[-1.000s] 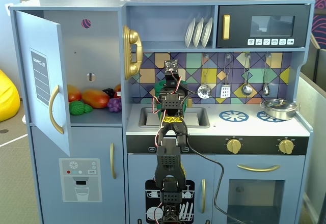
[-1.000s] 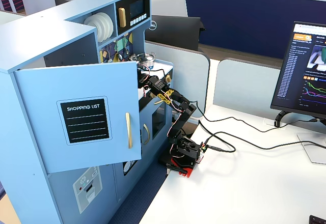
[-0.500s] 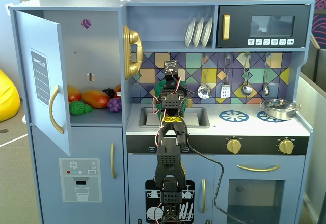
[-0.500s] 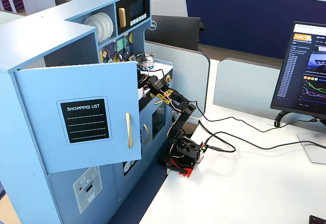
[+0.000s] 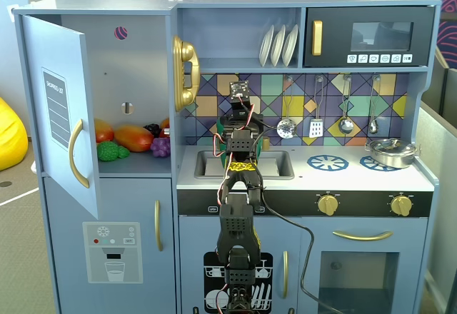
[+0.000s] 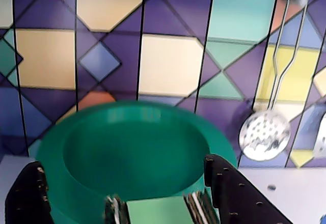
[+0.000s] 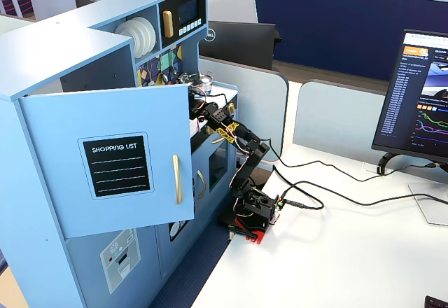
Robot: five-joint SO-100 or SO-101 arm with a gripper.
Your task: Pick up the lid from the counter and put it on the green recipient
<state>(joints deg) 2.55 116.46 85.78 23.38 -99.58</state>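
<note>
The counter point(image 5: 300, 177) is the white worktop of the blue toy kitchen, running from the fridge compartment on the left of the front fixed view to the cabinet's right wall. A recessed sink point(image 5: 278, 163) is sunk into its left part, partly hidden behind the arm. To the right lie two blue spoked burner rings point(image 5: 327, 162); the nearer one is bare, and a squat shiny silver pot point(image 5: 391, 151) with its lid on sits over the far-right one. In the wrist view the green recipient point(image 6: 127, 158) stands on the white surface point(image 6: 285, 193) close against the tiled back wall, mouth open and upward
</note>
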